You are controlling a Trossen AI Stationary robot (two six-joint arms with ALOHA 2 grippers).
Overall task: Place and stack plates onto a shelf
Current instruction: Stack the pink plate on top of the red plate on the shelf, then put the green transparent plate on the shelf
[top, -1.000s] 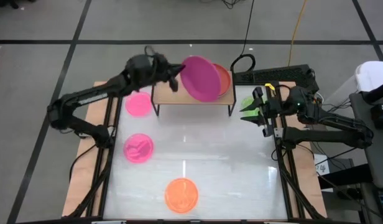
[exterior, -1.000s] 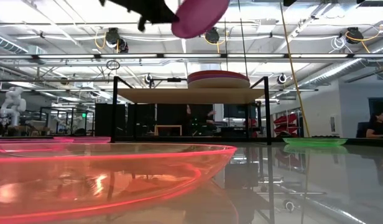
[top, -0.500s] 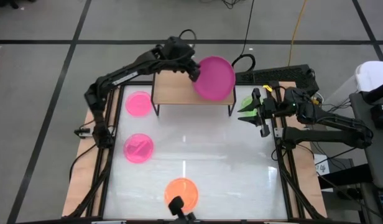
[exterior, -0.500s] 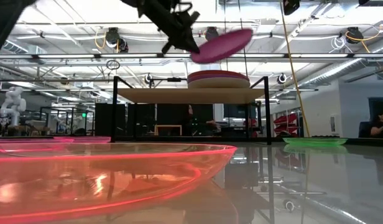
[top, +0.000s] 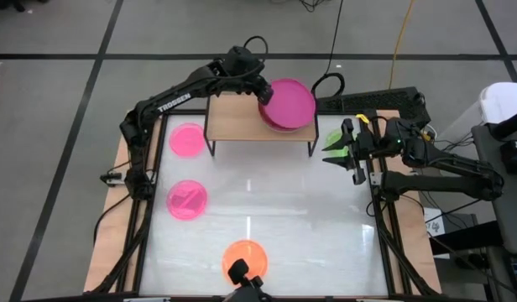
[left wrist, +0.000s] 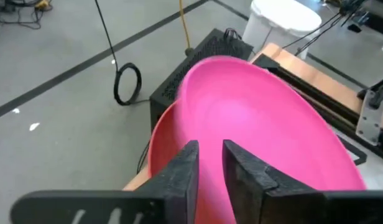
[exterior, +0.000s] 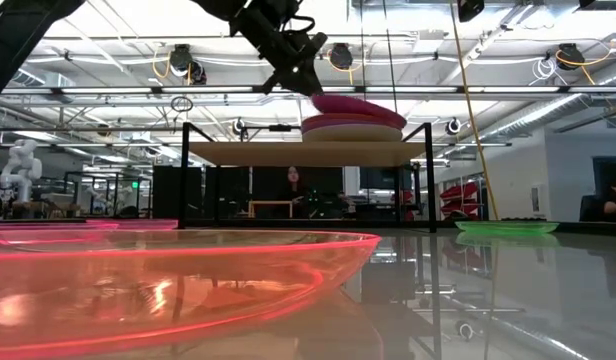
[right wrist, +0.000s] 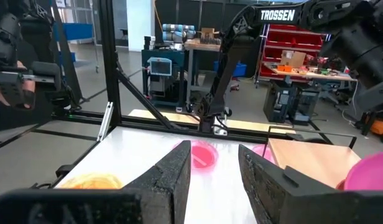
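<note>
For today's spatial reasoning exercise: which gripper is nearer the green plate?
Right. The right gripper hovers beside the green plate; the left gripper is across the shelf, letting go of the magenta plate.

The left arm stretches out long from its base, reaching across to the far side of the table, its wrist tipped downward. The left gripper [top: 264, 91] sits at the end of that reach, its two dark fingers [left wrist: 182, 171] drawn close together with only a narrow slot between them, letting go of the rim of a magenta plate [left wrist: 260, 137]. The right arm stays folded near its own side, forearm level, and the right gripper [top: 342, 144] hangs there with fingers [right wrist: 173, 171] spread apart, holding nothing.
</note>
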